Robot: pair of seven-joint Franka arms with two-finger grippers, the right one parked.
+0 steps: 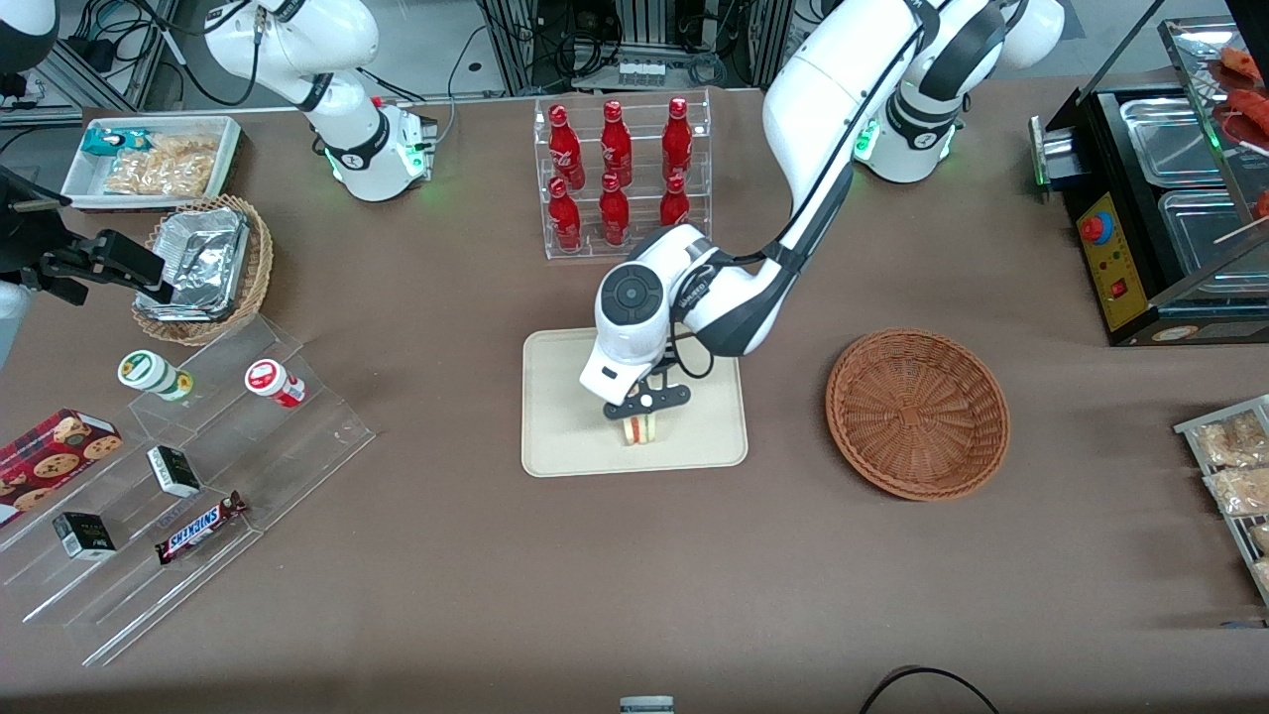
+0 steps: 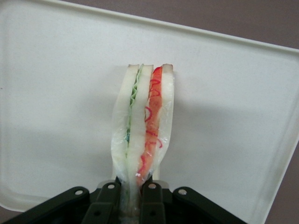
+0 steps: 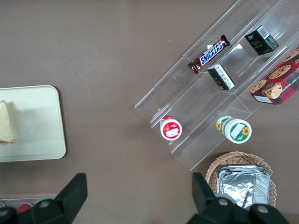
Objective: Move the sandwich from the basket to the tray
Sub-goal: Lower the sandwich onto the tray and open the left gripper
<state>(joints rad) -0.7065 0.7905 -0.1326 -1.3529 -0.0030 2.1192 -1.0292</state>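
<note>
The sandwich [image 1: 639, 429], a white bread wedge with green and red-orange filling, is held upright over the cream tray [image 1: 565, 397], in the part of the tray nearer the front camera. My left gripper [image 1: 642, 415] is shut on its wrapped corner. In the left wrist view the black fingers [image 2: 154, 196] pinch the sandwich [image 2: 145, 126] with the tray [image 2: 60, 93] beneath it. Whether the sandwich touches the tray I cannot tell. The reddish-brown basket [image 1: 917, 412] sits empty beside the tray, toward the working arm's end. The right wrist view shows the tray [image 3: 37, 121] and an edge of the sandwich [image 3: 4, 123].
A clear rack of red bottles [image 1: 620, 174] stands farther from the front camera than the tray. Toward the parked arm's end are an acrylic stepped shelf with snacks [image 1: 198, 476], a tan basket with foil containers [image 1: 203, 268] and a white bin [image 1: 154, 159]. A food warmer [image 1: 1170, 198] is at the working arm's end.
</note>
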